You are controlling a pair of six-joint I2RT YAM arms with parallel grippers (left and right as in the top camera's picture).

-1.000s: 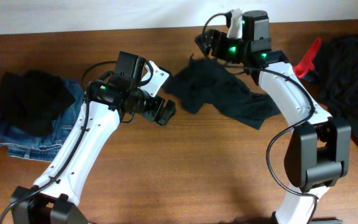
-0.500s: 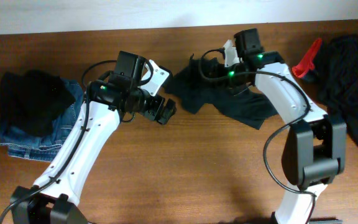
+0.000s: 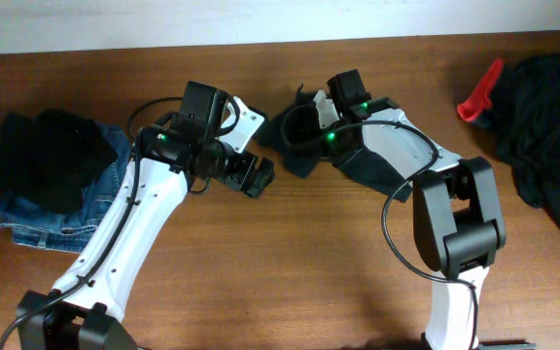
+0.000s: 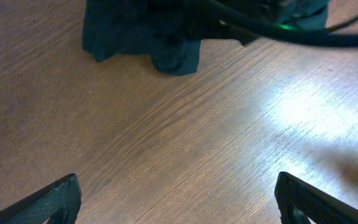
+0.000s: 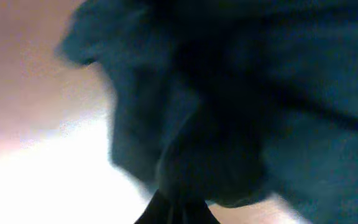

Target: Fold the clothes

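The clothes in hand are a very dark teal-black T-shirt, lying bunched on the wooden table at centre back. My right gripper is down on its left part. In the right wrist view the T-shirt fills the middle and right of the frame, and the right gripper is shut on a fold of it. My left gripper hangs just left of the shirt, open. In the left wrist view the left gripper has only bare wood between its fingers, and the T-shirt lies beyond them.
A black garment lies on folded blue jeans at the left edge. Another dark pile of clothes sits at the far right, with a red object beside it. The right arm's cable crosses the top of the left wrist view.
My right gripper came down and to the left onto the T-shirt and shut on its cloth; the shirt lies about where it was. The left arm has stayed still and open.
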